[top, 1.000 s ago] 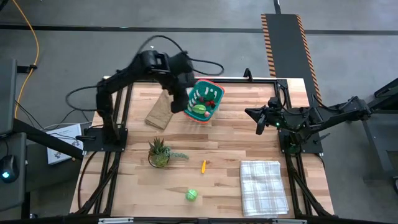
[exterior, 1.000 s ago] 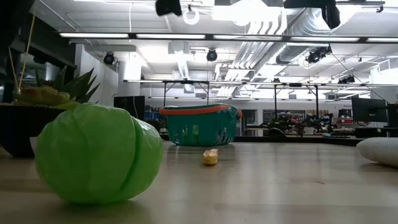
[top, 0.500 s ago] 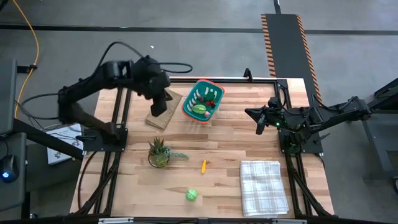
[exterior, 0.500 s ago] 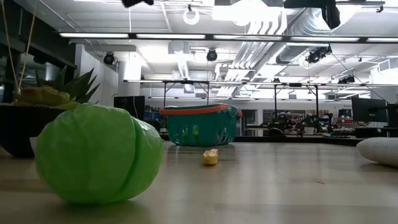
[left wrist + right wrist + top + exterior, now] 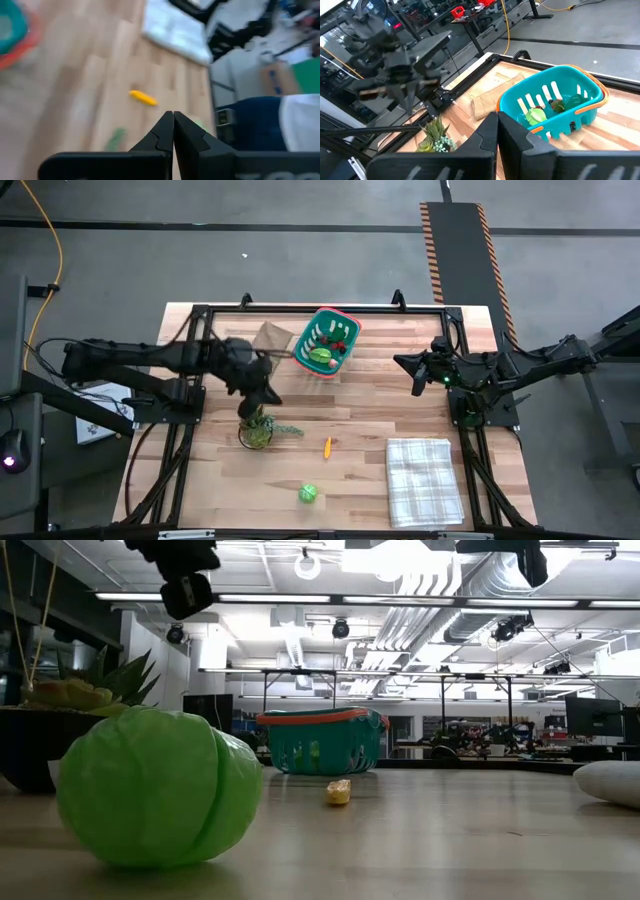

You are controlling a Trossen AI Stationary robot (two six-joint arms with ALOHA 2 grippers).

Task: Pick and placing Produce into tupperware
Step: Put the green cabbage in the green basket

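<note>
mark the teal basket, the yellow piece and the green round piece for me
teal basket [image 5: 303,350]: high view, on its near orange-red rim.
yellow piece [image 5: 327,446]: high view, on its middle.
green round piece [image 5: 150,788]: low view, on its front face, left of the seam.

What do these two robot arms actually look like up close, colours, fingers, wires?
Both arms are dark, nearly black, built of slim jointed segments. The left gripper ends in two flat black fingers tapering to a point; the right gripper looks the same. Black cables trail along the arms, and a small green light glows near the right wrist.
</note>
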